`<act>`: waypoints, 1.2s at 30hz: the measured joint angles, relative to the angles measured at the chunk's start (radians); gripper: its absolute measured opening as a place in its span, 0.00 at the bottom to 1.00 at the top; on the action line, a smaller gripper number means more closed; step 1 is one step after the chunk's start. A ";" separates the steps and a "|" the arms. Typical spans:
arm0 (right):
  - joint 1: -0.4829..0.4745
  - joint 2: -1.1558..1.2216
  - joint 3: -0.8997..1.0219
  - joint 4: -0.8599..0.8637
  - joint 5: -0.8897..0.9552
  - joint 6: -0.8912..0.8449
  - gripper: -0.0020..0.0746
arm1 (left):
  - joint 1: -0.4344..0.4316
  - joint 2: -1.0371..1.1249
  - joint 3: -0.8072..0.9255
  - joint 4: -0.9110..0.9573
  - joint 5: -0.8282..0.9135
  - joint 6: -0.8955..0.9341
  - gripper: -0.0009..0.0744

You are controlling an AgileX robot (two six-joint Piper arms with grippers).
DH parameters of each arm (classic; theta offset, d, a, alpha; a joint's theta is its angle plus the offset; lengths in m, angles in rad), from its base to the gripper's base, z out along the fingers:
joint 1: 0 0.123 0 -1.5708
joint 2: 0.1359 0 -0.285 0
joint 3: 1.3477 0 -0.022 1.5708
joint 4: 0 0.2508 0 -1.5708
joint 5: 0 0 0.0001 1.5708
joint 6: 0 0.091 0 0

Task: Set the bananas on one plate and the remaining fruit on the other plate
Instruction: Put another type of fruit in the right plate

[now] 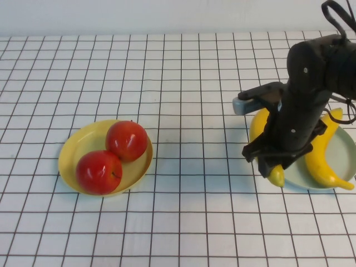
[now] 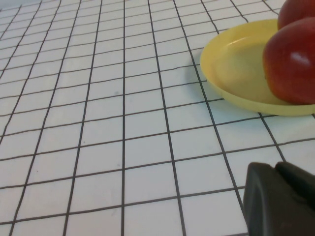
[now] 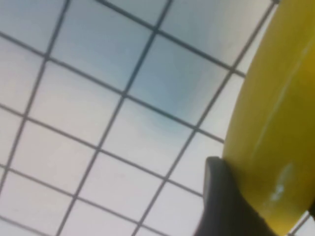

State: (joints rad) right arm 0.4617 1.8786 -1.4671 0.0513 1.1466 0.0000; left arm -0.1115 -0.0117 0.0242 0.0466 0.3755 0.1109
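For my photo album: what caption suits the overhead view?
Right gripper lowers a banana onto the blue-green plate; left gripper unseen.

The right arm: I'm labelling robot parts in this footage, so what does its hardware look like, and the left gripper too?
The right arm at the pale blue-green plate is bulky matte black with small pale dots, a light grey block on its side and black cable loops above. The right gripper is black. The left gripper, near the yellow plate, shows only as a dark, rounded black piece.
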 joint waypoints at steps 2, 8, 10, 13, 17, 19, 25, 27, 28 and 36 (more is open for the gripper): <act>-0.010 0.000 0.004 -0.020 -0.009 0.017 0.42 | 0.000 0.000 0.000 0.000 0.000 0.000 0.01; -0.048 0.000 0.017 -0.106 0.006 0.067 0.42 | 0.000 0.000 0.000 0.000 0.000 0.000 0.01; -0.065 0.000 0.036 -0.113 0.006 0.071 0.42 | 0.000 0.000 0.000 0.000 0.000 0.000 0.01; -0.085 0.000 0.087 -0.113 -0.016 0.073 0.42 | 0.000 0.000 0.000 0.000 0.000 0.000 0.01; -0.091 -0.008 0.125 -0.097 -0.079 0.075 0.42 | 0.000 0.000 0.000 0.000 0.000 0.000 0.01; -0.091 -0.010 0.126 -0.086 -0.106 0.075 0.42 | 0.000 0.000 0.000 0.000 0.000 0.000 0.01; -0.091 -0.010 0.133 -0.073 -0.158 0.077 0.42 | 0.000 0.000 0.000 0.000 0.000 0.000 0.01; -0.091 -0.010 0.132 -0.073 -0.171 0.077 0.42 | 0.000 0.000 0.000 0.000 0.000 0.000 0.01; -0.091 -0.010 0.133 -0.073 -0.175 0.077 0.44 | 0.000 0.000 0.000 0.000 0.000 0.000 0.01; -0.091 -0.054 0.135 -0.073 -0.214 0.077 0.43 | 0.000 0.000 0.000 0.000 0.000 0.000 0.01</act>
State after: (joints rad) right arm 0.3707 1.8249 -1.3319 -0.0212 0.9324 0.0771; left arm -0.1115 -0.0117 0.0242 0.0466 0.3755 0.1109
